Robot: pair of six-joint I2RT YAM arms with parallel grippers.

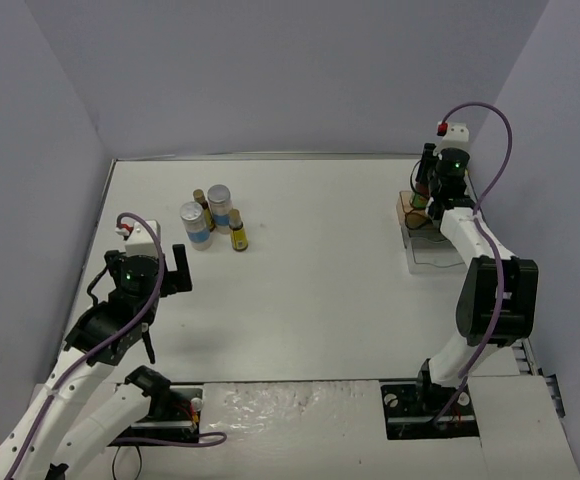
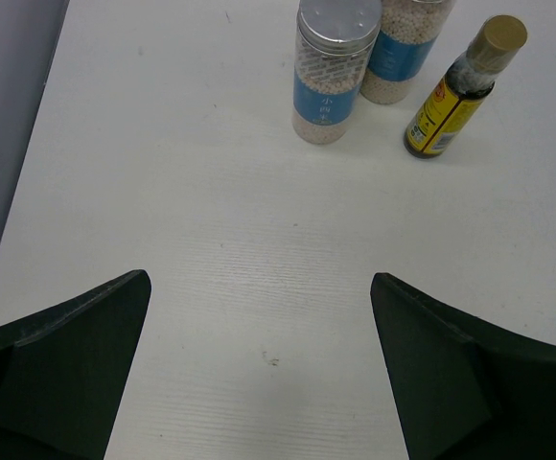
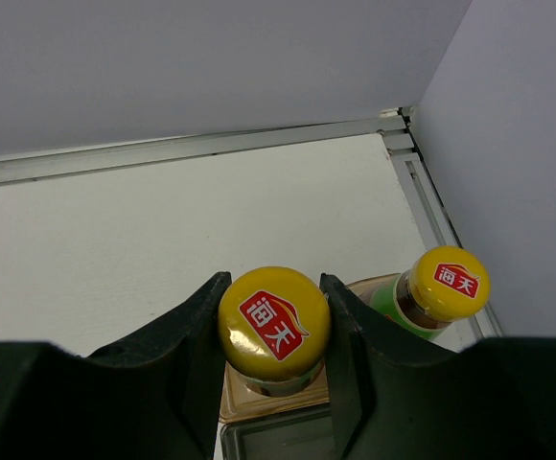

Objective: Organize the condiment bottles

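Note:
Two silver-topped cylinders [image 1: 197,225] [image 1: 219,208] and two small dark bottles [image 1: 237,232] [image 1: 201,200] stand together at the far left. My left gripper [image 1: 146,250] is open and empty, short of them. The left wrist view shows a cylinder [image 2: 331,72], the second cylinder [image 2: 403,48] and a yellow-labelled bottle [image 2: 460,91] ahead of the gripper [image 2: 259,280]. My right gripper [image 1: 425,185] is shut on a yellow-capped bottle [image 3: 274,324] at the tan block [image 3: 259,407]. A second yellow-capped bottle [image 3: 449,287] stands just to its right.
The clear tray [image 1: 435,255] with the tan wooden block [image 1: 407,210] sits at the far right, close to the right wall. The back wall runs just behind it. Bare white tabletop lies between the left cluster and the tray.

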